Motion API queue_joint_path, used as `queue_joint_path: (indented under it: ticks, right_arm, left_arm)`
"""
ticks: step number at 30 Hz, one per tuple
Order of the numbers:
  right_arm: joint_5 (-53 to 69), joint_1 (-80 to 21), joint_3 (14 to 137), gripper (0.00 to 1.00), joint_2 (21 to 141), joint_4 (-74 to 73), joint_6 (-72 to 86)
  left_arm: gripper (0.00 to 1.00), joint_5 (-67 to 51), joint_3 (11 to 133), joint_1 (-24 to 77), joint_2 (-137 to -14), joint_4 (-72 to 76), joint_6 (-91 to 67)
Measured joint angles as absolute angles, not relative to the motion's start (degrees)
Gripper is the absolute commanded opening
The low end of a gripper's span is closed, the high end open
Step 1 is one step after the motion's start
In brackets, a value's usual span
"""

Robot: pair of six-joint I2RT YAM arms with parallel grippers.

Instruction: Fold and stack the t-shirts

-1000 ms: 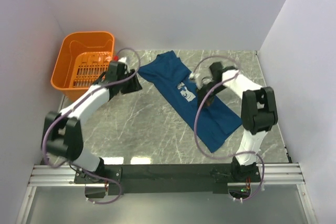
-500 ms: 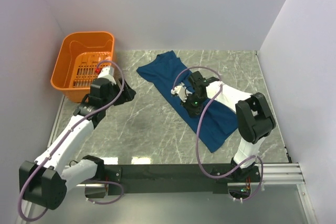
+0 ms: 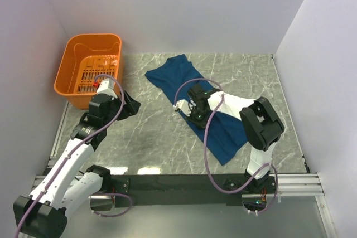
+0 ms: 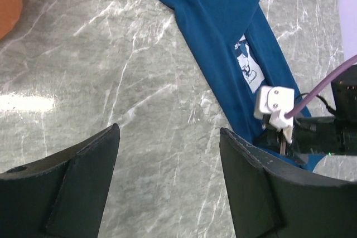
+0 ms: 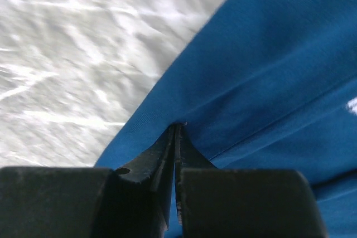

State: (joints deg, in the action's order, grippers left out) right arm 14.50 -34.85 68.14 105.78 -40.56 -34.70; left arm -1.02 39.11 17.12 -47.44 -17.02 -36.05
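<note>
A: Anything new with the left gripper (image 3: 131, 104)?

B: Yes. Gone from the far sleeve of the t-shirt (image 3: 177, 73), drawn back toward the left edge of the marble table (image 3: 162, 137), just beside the orange basket (image 3: 66, 76). Released: jaws spread wide, nothing between them but bare stone in the wrist view.

A: And with the right gripper (image 3: 188, 114)?

B: Swung down from above the chest print (image 4: 248, 66) to the shirt's left long edge, roughly midway along. Clenched on a small pinch of blue cloth, puckering up into the closed tips.

A: Whereabouts of the t-shirt itself?

B: Hardly shifted: lying flat on a diagonal, from the far middle of the table toward the near right corner, print side up, broader at the far end, narrow along the rest.

A: Meaning for the task?

B: Likely a handover between steps: straightening at the sleeve finished, a fold or a drag from the left edge about to begin, one-handed for now. No fold completed, no stack anywhere in sight, so early days. Worth watching for the thin pinch slipping out under pull.
</note>
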Motion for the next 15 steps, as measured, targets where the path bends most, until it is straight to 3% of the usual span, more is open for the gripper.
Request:
queue_joint_path:
  ticks: [9, 15]
  right_arm:
    - [15.4, -45.2, 68.8, 0.08, 106.3, -40.7, -33.4]
    - [18.1, -51.8, 76.3, 0.09, 111.6, -42.9, -32.2]
  left_arm:
    - [0.77, -2.0, 37.7, 17.1, -48.2, -16.9, -37.3]
    - [0.77, -2.7, 37.7, 17.1, -51.2, -16.4, -37.3]
